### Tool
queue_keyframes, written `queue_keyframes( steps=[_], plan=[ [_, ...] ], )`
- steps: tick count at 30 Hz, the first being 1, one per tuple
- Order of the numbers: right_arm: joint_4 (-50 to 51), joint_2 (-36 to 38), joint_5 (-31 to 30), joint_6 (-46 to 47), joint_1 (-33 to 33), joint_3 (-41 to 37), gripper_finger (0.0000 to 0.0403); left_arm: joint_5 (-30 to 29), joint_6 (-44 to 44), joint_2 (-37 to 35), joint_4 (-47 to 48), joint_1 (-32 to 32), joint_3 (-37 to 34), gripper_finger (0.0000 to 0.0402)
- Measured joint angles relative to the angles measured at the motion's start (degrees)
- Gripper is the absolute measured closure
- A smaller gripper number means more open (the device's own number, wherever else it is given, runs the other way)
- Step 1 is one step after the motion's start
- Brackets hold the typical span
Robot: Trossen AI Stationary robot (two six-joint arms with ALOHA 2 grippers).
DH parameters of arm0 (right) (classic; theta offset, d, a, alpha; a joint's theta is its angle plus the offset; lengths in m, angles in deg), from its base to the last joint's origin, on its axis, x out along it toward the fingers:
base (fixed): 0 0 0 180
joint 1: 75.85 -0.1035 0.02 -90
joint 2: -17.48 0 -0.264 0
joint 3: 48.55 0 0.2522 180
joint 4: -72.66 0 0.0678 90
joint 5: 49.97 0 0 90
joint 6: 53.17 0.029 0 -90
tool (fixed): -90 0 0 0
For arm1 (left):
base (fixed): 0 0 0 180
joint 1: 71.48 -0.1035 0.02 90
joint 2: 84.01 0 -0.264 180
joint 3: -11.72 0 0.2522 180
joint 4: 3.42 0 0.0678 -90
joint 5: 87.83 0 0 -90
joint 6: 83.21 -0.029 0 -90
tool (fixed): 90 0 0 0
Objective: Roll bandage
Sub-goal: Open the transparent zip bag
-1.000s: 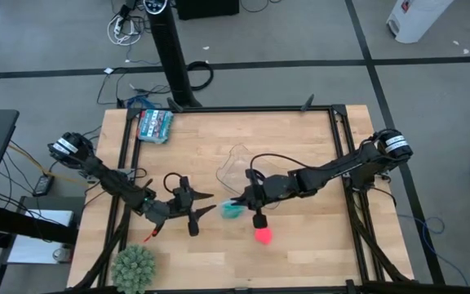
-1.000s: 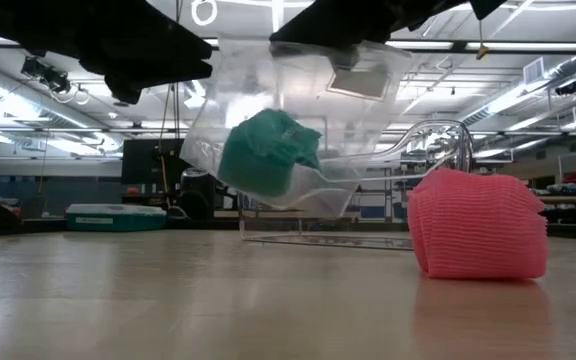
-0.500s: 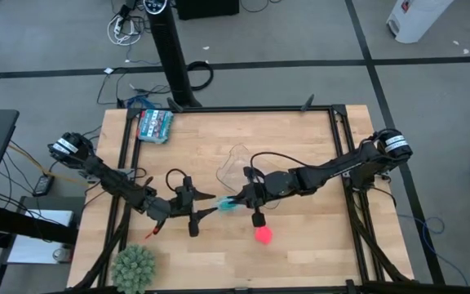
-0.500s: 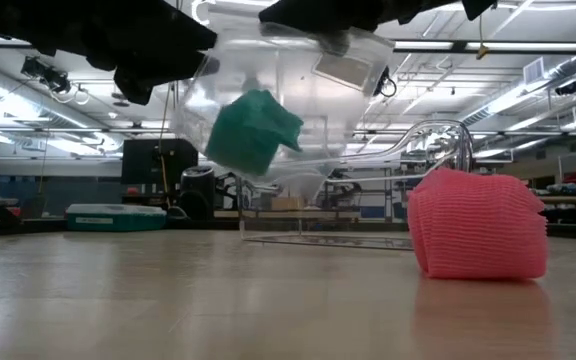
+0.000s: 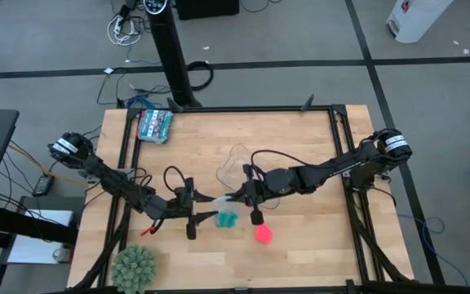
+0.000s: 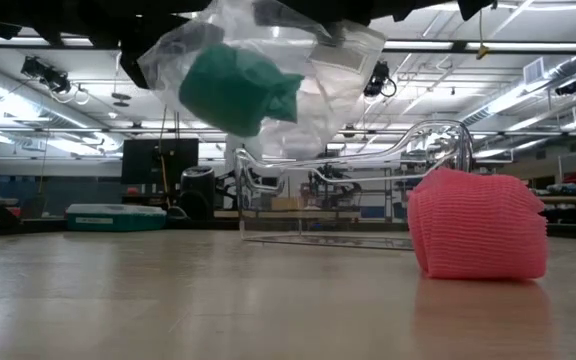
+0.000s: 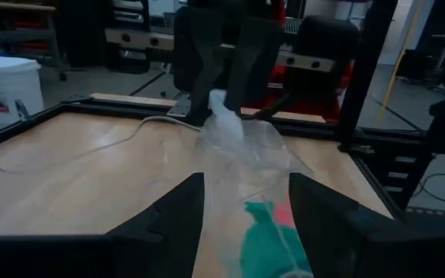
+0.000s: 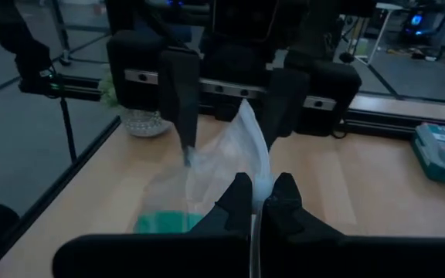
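Note:
The bandage (image 5: 263,235) is a pink-red roll resting on its side on the table, touched by nothing; the low view shows it at the right (image 6: 478,222). My right gripper (image 5: 237,197) is shut on a clear plastic bag (image 6: 268,60) with a teal roll (image 6: 230,88) inside. The bag hangs clear of the table. My left gripper (image 5: 206,208) faces the right one, open, its two fingers on either side of the bag (image 7: 238,162). My right gripper pinches the bag's thin upper edge (image 8: 255,174) between its two shut fingers, coming about level from the table's right side. The bag hangs slack below and ahead of the fingers, clear of the table, the teal roll (image 8: 164,222) sagging in it. My left gripper has one fingertip (image 8: 187,154) against the bag's edge, coming level from the table's left. I cannot tell if that finger is inside the bag. Its other finger (image 8: 284,96) stands apart from the plastic.
A clear plastic holder (image 5: 235,162) stands behind the grippers toward the far edge. A teal box (image 5: 154,125) lies at the far left corner. A green spiky ball (image 5: 133,268) sits at the near left corner. Bare wood lies near the front edge.
The bag with the teal roll has swung up and toward my left gripper, the roll now sitting higher above the table. My left gripper has turned a little at the wrist and now has the bag between its fingers. The bandage has not moved.

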Motion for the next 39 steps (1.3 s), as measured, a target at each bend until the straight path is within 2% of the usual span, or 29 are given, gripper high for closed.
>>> queue_keyframes(
  steps=[3,8,18,22,29,35,39],
  plan=[
    [-0.17,0.00,1.05,-0.02,-0.07,0.00,0.0403,-1.14,-0.07,0.00,-0.11,-0.40,0.00,0.0205],
    [-3.12,0.00,6.32,-0.14,-0.07,0.00,0.0403,-2.34,0.14,0.79,-1.17,-1.01,0.02,0.0205],
    [-8.44,-0.02,6.03,-3.04,-0.09,0.00,0.0403,-1.54,4.52,4.44,-1.09,-0.72,0.04,0.0205],
    [-6.33,-0.02,6.02,-2.07,0.04,0.00,0.0403,0.17,4.21,4.28,-1.19,-0.54,0.04,0.0205],
    [-1.07,-0.02,6.04,0.28,0.04,0.00,0.0403,0.47,-1.40,3.63,-5.68,-0.19,0.28,0.0205],
    [-0.95,-0.02,6.04,0.26,-0.20,0.00,0.0403,0.43,-1.64,3.61,-4.69,-0.64,0.70,0.0205],
    [3.80,-0.02,6.06,0.25,-0.04,0.00,0.0403,0.47,-1.68,3.61,-4.74,-0.59,0.70,0.0205]
  ],
)
